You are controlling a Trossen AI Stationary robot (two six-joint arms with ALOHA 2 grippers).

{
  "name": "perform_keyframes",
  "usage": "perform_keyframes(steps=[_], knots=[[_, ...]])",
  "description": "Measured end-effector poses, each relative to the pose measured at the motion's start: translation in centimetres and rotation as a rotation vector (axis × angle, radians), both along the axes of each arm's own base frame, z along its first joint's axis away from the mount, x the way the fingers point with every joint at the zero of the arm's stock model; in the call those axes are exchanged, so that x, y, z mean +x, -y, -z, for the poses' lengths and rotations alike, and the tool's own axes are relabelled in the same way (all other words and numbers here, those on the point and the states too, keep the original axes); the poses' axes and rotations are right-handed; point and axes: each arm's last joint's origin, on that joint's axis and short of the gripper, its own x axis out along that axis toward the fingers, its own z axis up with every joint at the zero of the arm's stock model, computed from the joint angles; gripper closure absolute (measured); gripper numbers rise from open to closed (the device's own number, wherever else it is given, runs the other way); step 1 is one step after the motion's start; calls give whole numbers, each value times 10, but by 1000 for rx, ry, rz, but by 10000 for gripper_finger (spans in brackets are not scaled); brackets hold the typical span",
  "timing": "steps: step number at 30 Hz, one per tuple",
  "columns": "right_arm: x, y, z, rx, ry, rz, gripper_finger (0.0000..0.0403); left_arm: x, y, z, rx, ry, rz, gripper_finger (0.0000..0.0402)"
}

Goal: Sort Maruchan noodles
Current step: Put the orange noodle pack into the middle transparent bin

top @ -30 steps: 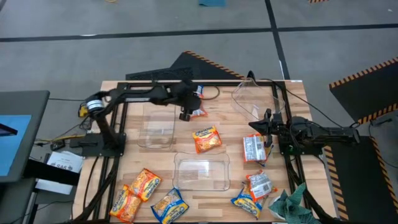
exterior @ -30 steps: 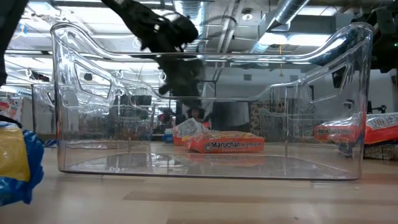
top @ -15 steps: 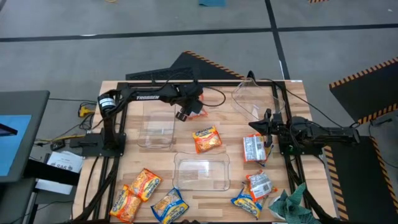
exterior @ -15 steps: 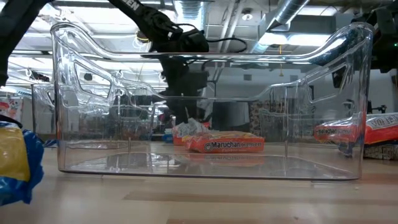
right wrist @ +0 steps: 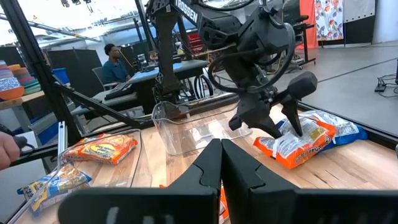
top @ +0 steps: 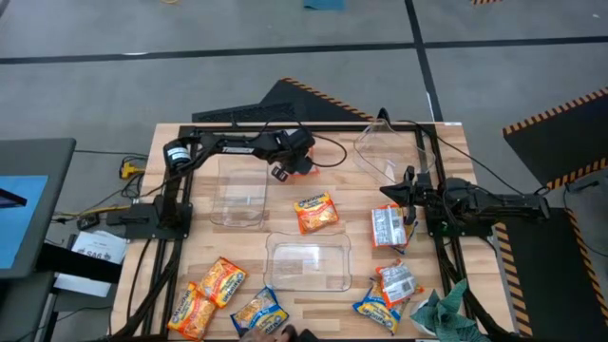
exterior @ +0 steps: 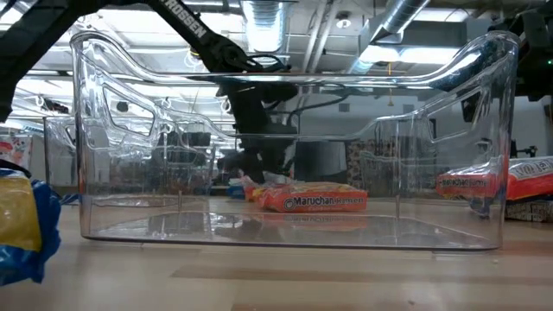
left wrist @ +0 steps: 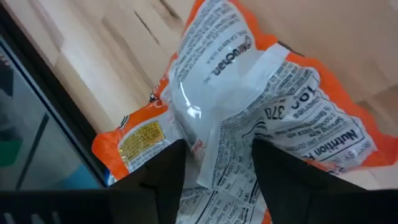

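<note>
My left gripper point(top: 281, 172) point(left wrist: 217, 146) is open, pointing down over a red-orange noodle packet point(top: 304, 166) point(left wrist: 249, 81) that lies silver-white back up near the table's far edge; the right wrist view shows it point(right wrist: 286, 127) low over that packet point(right wrist: 308, 140). My right gripper point(top: 388, 193) point(right wrist: 221, 152) is shut and waits at the right side, beside a silver-backed packet point(top: 388, 226). An orange packet point(top: 315, 211) lies mid-table. More packets lie near the front: orange ones point(top: 223, 280), blue-and-yellow ones point(top: 258, 315) point(top: 375, 309), a silver-backed one point(top: 396, 282). My left gripper comes from above at the packet's silver-white back, one finger point(left wrist: 171, 162) on each side of the raised middle seam point(left wrist: 214, 134). The packet lies tilted, partly on a blue packet. Whether the fingertips touch the wrapper I cannot tell.
Three clear tubs stand on the table: left of centre point(top: 239, 195), near the front middle point(top: 306, 261), and at the far right point(top: 385, 147). A teal cloth point(top: 442, 312) lies at the front right corner. A person's hand point(right wrist: 7, 146) shows at the edge of the right wrist view.
My left gripper has come down toward the red-orange packet and moved slightly toward the table's far edge, its arm stretching out further across the table. The packets and my right arm have stayed where they were.
</note>
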Motion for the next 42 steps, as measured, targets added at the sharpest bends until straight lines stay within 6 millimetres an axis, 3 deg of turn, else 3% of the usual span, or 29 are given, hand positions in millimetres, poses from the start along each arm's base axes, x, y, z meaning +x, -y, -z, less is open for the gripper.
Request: perform_keyframes(steps=[3, 6, 10, 15, 20, 25, 28, 32, 37, 42], knots=[[0, 0, 0, 0, 0, 0, 372, 1, 5, -5, 29, -9, -20, 305], [0, 0, 0, 0, 0, 0, 372, 6, 9, -24, 14, 22, -73, 383], [0, 0, 0, 0, 0, 0, 372, 12, 19, -66, -12, 107, -145, 399], [0, 0, 0, 0, 1, 0, 372, 4, 45, -136, 7, 258, -183, 401], [0, 0, 0, 0, 1, 1, 372, -36, 80, -200, 31, 400, -270, 401], [0, 0, 0, 0, 1, 0, 372, -92, 121, -238, -118, 498, -435, 401], [0, 0, 0, 0, 1, 1, 372, -119, 146, -243, -159, 505, -523, 402], [0, 0, 0, 0, 2, 0, 372, -147, 175, -232, -226, 484, -607, 401], [0, 0, 0, 0, 1, 0, 372, -159, 195, -189, -260, 414, -659, 401], [0, 0, 0, 0, 1, 0, 372, -160, 199, -132, -254, 292, -684, 401]])
